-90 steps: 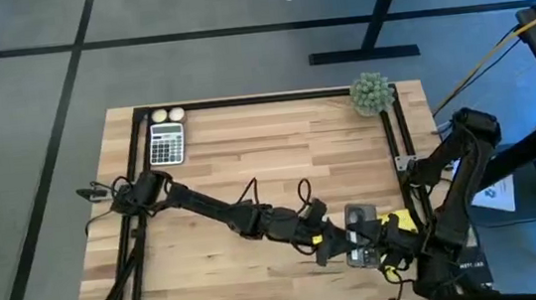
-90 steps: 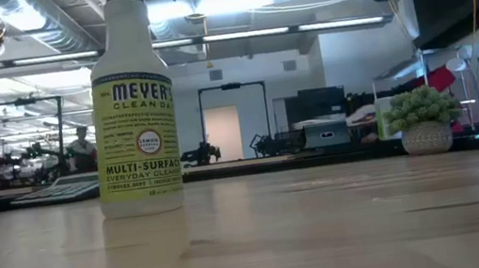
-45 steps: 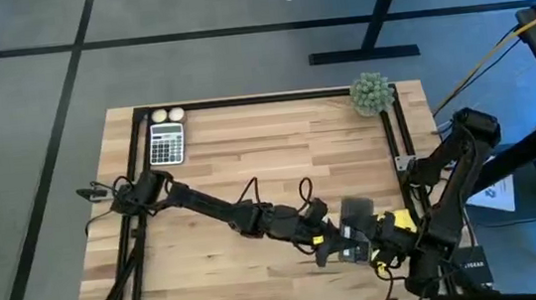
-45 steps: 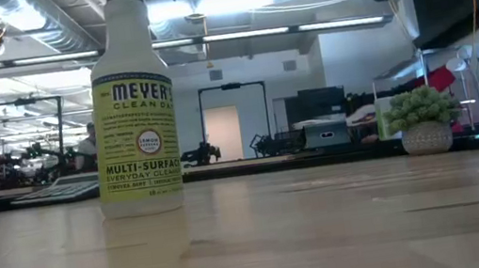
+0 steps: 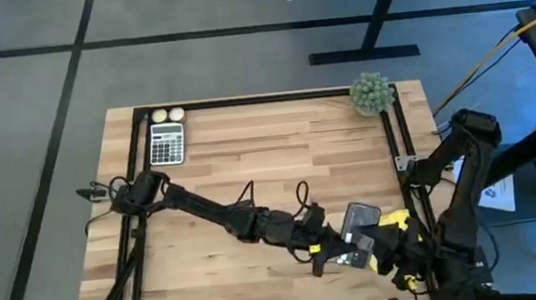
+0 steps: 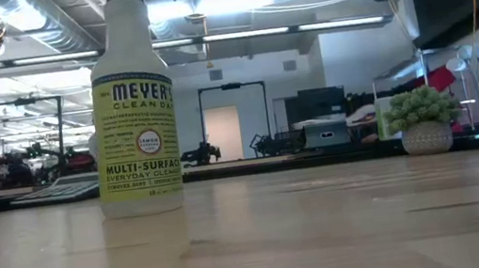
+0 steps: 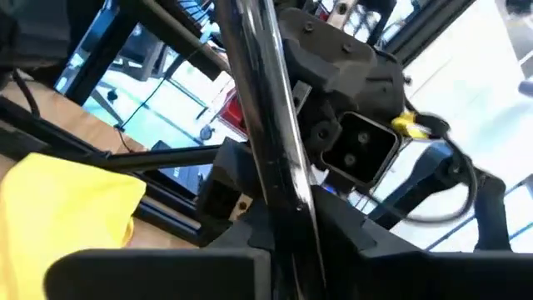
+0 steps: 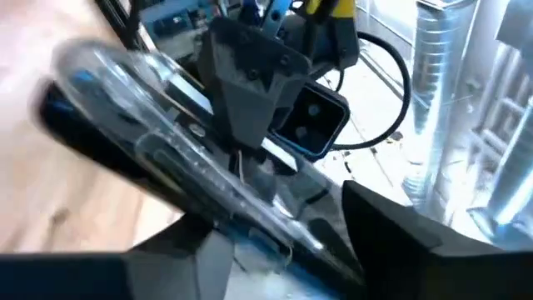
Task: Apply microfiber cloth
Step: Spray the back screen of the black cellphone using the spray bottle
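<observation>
The wiping step does not appear to be in hand. At the near right corner of the surface [image 5: 248,152], a black phone [image 5: 358,223] is held tilted, off the wood, by the left gripper [image 5: 344,252]. In the left wrist view the phone is seen edge-on between that gripper's fingers, which are clamped on it. The cloth [image 5: 392,223] lies just right of the phone, on the table, clear of the right gripper [image 5: 404,256]. The right gripper is not clamped on the cloth, and its own view is filled by the phone [image 8: 166,183] and the left wrist. In the left wrist view the cloth [image 7: 67,217] is seen beside the phone's edge.

Next, it is judged that the cloth must be pressed flat on the phone's face and drawn across it while the phone is held steady. A firm hold on the phone is called for, since sideways pressure could twist it loose.
</observation>
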`<action>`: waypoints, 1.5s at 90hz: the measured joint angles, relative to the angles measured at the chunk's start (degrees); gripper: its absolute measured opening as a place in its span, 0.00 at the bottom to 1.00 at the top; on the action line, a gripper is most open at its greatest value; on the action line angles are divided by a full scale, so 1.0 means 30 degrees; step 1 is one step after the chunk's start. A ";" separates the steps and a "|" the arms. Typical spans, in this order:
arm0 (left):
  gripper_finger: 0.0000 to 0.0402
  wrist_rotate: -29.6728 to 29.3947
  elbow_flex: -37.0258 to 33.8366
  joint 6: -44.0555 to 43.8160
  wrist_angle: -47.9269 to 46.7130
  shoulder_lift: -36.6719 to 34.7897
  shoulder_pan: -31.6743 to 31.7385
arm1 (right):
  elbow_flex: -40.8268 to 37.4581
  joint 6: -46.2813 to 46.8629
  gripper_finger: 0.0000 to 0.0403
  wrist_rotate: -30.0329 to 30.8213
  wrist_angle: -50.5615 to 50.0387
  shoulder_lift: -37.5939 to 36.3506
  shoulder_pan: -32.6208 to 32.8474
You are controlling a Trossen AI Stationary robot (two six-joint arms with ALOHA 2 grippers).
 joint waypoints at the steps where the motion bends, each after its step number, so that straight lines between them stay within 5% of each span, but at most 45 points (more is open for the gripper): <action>1: 0.07 -0.0104 0.0000 0.0090 -0.0113 -0.0086 -0.0041 | 0.0000 0.0019 0.53 0.0008 0.0150 0.0000 0.0058; 27: 0.03 -0.5452 0.0022 0.5276 -0.3581 -0.3093 -0.2278 | 0.0036 0.4242 0.57 -0.2255 0.2971 -0.0051 0.0612; 47: 0.03 -1.3261 0.0007 0.7426 -0.9192 -0.5445 -0.5135 | 0.0029 1.0961 0.56 -0.5341 0.2518 -0.0044 -0.0670; 61: 0.03 -1.8278 0.0007 0.3602 -1.5991 -0.6730 -0.6919 | 0.0029 1.5484 0.56 -0.8481 0.0387 -0.0036 -0.2444; 77: 0.03 -2.1387 0.0000 -0.6028 -2.6073 -0.7960 -0.8766 | -0.0437 1.8376 0.56 -1.1269 -0.1202 0.0277 -0.5163; 91: 0.03 -2.2185 -0.0007 -1.3597 -3.3962 -0.8549 -0.9467 | -0.0787 1.8469 0.56 -1.2754 -0.1093 0.1100 -0.7776; 104: 0.03 -2.0866 -0.0075 -1.8555 -3.9618 -0.8728 -0.9368 | -0.0787 1.7382 0.56 -1.4136 0.0620 0.2146 -1.0362; 135: 0.03 -1.7930 -0.2192 -1.6519 -3.9486 -0.9355 -0.7636 | -0.0780 1.2332 0.56 -1.9809 0.7907 0.3322 -1.5280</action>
